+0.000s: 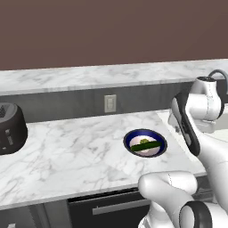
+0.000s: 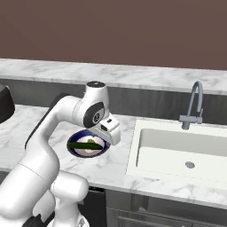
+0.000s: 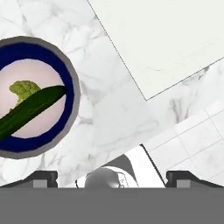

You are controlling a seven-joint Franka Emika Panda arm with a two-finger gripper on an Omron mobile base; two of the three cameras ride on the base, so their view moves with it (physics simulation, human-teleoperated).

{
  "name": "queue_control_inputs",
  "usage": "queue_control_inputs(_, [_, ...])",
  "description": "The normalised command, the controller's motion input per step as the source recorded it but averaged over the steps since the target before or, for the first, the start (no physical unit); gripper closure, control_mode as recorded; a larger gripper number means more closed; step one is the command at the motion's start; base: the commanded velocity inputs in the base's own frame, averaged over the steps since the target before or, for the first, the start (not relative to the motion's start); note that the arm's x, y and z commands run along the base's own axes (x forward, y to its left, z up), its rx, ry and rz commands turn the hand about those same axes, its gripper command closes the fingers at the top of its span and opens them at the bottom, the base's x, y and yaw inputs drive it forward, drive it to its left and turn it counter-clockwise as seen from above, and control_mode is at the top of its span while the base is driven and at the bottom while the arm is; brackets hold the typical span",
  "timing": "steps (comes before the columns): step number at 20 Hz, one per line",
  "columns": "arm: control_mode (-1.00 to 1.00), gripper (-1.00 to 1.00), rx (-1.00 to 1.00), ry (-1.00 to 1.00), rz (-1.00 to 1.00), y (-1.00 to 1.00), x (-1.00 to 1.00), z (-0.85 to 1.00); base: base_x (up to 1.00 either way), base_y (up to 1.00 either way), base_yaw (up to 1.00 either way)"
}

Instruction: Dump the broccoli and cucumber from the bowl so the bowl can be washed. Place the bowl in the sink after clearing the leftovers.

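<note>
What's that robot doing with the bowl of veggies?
Nothing is being held yet. The bowl sits on the marble counter left of the sink, with the cucumber lying across it and the broccoli beside it inside. The gripper hovers above the counter between bowl and sink, jaws wide apart and empty. The food is not yet dumped, and the bowl isn't in the sink.

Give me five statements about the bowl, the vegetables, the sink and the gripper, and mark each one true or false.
1. The cucumber lies in the bowl. True.
2. The broccoli is on the counter. False: it sits in the bowl beside the cucumber.
3. The bowl is in the sink. False: it stands on the marble counter.
4. The gripper holds the bowl. False: its fingers are wide apart, off the bowl.
5. The faucet is behind the sink. True.
</note>
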Motion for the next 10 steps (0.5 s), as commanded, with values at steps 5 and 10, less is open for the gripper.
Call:
queue_control_inputs(5, [-1.0,-1.0,0.22,0.02,-0.03,0.0,0.09,-0.56,0.0,0.0,0.0])
queue_control_inputs(10, [-1.0,-1.0,0.27,0.02,0.0,0.0,0.22,-0.65,0.0,0.0,0.0])
